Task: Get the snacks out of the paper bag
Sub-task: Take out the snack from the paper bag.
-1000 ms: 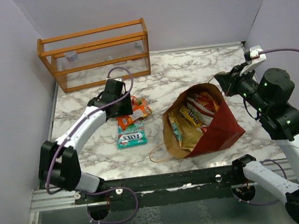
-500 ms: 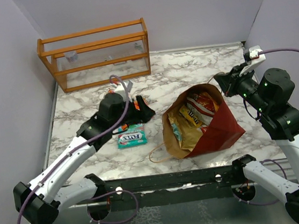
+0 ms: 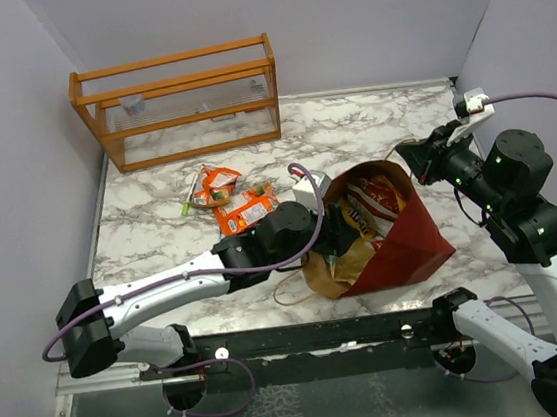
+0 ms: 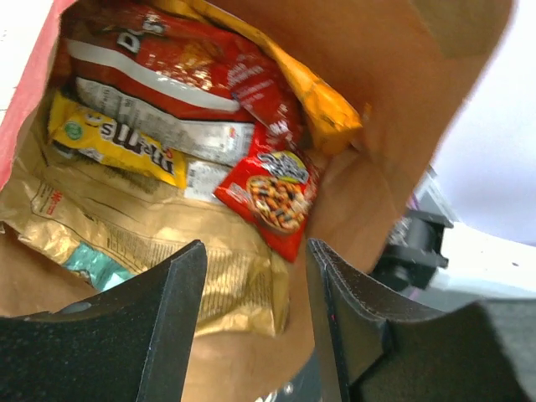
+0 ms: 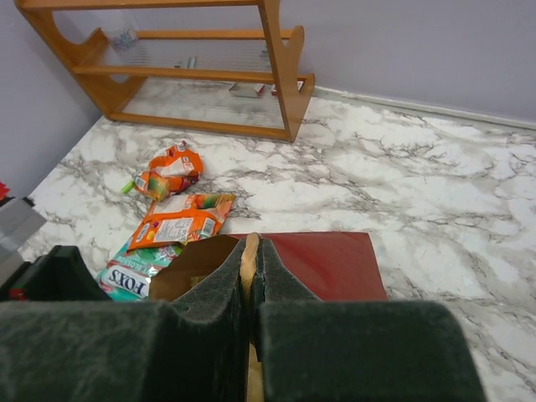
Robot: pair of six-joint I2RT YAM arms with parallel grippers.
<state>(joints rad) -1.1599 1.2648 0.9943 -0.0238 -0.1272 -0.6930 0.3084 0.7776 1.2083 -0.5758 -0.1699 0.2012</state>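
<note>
The left end effector hangs open at the paper bag mouth; the right end effector pinches its handle. The snacks look light, crinkly and slippery: grip a sealed edge.

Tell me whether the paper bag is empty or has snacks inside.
Not empty: the left wrist view shows a red packet, a yellow packet and a gold packet inside the paper bag.

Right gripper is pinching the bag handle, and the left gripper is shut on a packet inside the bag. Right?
Not quite. The right gripper does pinch the bag handle, but the left gripper is open and empty at the bag's mouth, with the packets beyond its fingers. The left wrist view shows it.
</note>
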